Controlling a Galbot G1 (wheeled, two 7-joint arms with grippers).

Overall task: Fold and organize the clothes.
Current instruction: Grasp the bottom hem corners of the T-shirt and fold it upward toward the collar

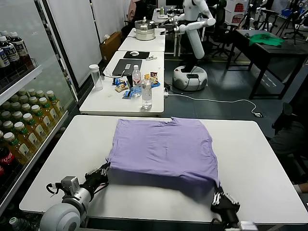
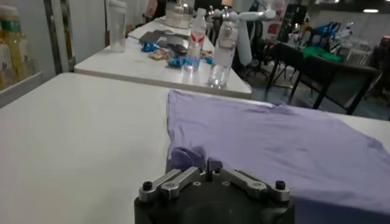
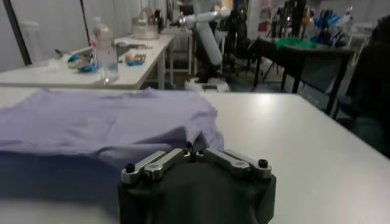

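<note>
Two tools, left [image 1: 104, 169] and right [image 1: 217, 196], each pinch a near corner of the shirt [image 1: 163, 149] lying on the counter [image 1: 250, 159], and I judge thin fabric could slip free or fold crooked if one arm outpaces the other.

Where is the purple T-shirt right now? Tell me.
In the head view the purple T-shirt lies mid-table on the white table, its near corners pinched by the left gripper and right gripper.
</note>
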